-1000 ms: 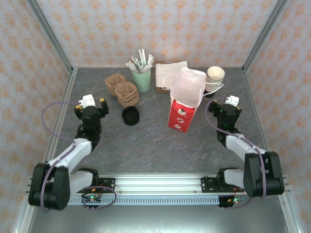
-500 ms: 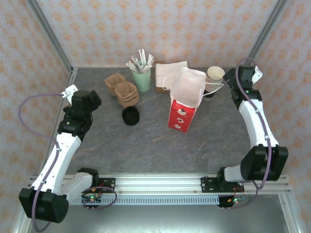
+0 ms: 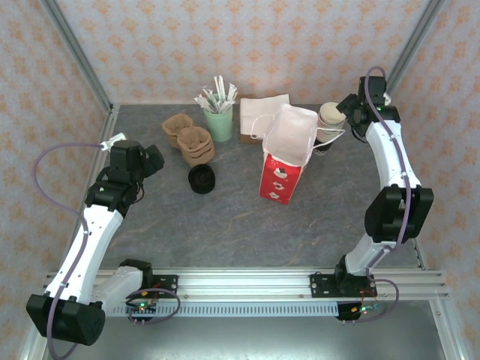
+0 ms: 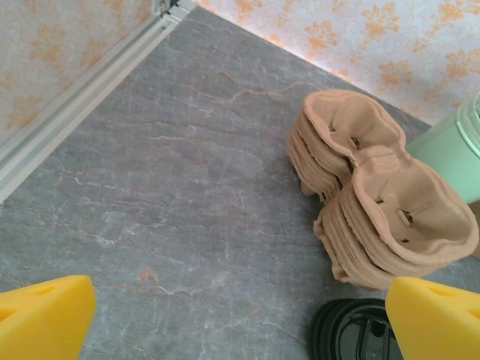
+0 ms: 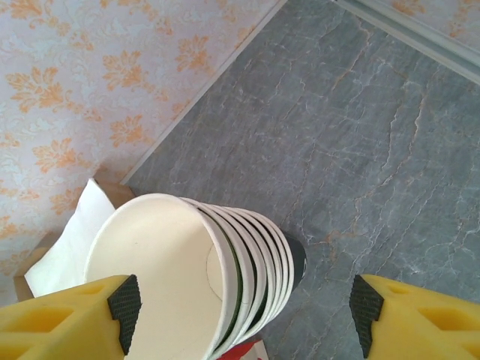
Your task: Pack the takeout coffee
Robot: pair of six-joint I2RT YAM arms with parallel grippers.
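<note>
Yellow-tipped right pincer (image 5: 244, 315) hangs open over the cup stack (image 5: 154, 274), holding nothing. The left pincer (image 4: 240, 322) is open and empty too. The dark bottom cup peeks out of the stack, at two o'clock on the worktop (image 3: 225, 217). Reaching step, I think: next, dip to the stack and pinch a cup.

Dark bottom cup (image 3: 323, 145), half-hidden in cup stack (image 3: 332, 115)

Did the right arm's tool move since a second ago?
Yes. The right tool went from beside the red bag farther back, up to the stack of cups.
</note>
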